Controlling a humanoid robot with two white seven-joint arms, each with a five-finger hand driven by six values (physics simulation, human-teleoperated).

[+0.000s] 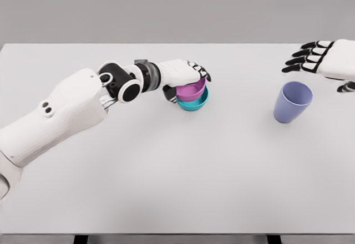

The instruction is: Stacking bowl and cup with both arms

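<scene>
Left hand [186,73] clamps the pink bowl [190,91], nested in the teal bowl [194,103] at table centre. Right hand [319,58], fingers spread, hovers at one o'clock from the cup [292,101]; it should close squarely around the wall.

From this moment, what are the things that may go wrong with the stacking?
1. The left hand is closed on the pink bowl, which sits inside the teal bowl. If the hand pulls away badly, it may tip the pink bowl or drag both bowls.
2. The right hand is open above and behind the purple cup, not holding it. A careless approach may knock the upright cup over.
</scene>
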